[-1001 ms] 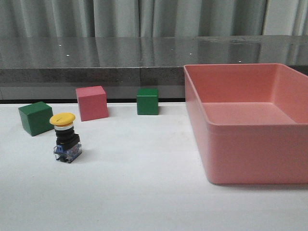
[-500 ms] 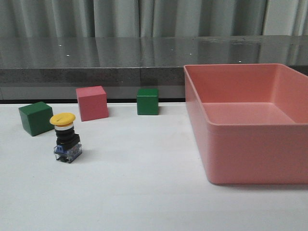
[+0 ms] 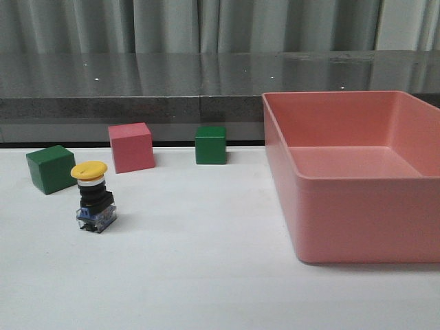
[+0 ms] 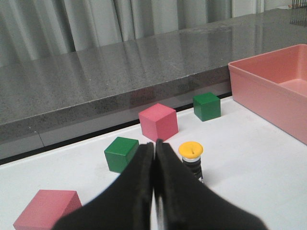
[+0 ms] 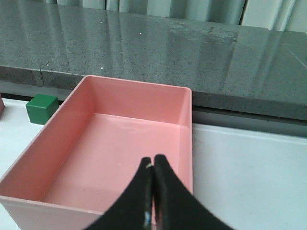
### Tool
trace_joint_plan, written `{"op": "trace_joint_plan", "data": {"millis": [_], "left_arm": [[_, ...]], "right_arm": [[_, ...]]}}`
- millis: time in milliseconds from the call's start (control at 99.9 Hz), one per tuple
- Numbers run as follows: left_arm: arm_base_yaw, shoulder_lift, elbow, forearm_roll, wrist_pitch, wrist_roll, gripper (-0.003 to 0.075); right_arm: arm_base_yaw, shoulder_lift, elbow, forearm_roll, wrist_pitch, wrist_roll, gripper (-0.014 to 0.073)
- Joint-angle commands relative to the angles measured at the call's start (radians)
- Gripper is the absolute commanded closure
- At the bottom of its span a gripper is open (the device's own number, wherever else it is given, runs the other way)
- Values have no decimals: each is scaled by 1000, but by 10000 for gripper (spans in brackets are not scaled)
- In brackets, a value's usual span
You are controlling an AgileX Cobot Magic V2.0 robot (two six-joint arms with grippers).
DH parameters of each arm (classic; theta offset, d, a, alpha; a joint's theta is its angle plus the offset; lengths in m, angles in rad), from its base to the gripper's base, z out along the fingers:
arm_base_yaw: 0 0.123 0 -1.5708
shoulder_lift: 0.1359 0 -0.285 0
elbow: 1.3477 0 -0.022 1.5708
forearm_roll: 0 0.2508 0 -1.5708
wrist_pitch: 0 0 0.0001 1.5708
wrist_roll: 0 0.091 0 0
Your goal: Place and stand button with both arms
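Both dark angular grippers have their fingers pressed together with nothing between them: the left gripper (image 4: pixel 154 158) hangs above the white tabletop (image 3: pixel 206 261), and the right gripper (image 5: pixel 152 168) hangs over the large pink plastic bin (image 5: pixel 120 143), which holds nothing visible. Neither arm appears in the front view.

Standing upright on the tabletop is the small push-button with its yellow mushroom cap, silver ring, black body and clear-blue base block (image 3: pixel 93 198) (cap up, base down on the surface). It sits on the left side of the table, well apart from the pink bin (image 3: pixel 357 172) at the right. Nothing touches it.

Behind the button, toward the grey stone ledge (image 3: pixel 137 103), lie three cubes: a green cube (image 3: pixel 51 168) at the far left, a pink cube (image 3: pixel 130 147) beside it, and a second, smaller-looking green cube (image 3: pixel 210 144) nearer the bin. From the left wrist view the button (image 4: pixel 191 158) shows just beside the closed fingertips, and another pink cube (image 4: pixel 47 208) lies nearer that camera, outside the front view.
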Motion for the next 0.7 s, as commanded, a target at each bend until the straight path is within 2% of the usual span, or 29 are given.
{"op": "trace_joint_plan", "data": {"millis": [0,290,420,600,690], "left_arm": [[4,10,-14,-17,-81,-8,740],[4,10,3,-8,-88,-8,740],[4,10,42,42,-99,-15,739],[52,-10,109,229,-164,-269,740],[101,-36,146,257,-196,-329,740]], "right_arm": [[-4,7,-26,7,-82,-1,655],[-4,7,-26,7,-82,-1,655],[-4,7,-26,7,-82,-1,655],[-4,7,-26,7,-81,-1,655],[-4,7,-26,7,-81,-1,655]]}}
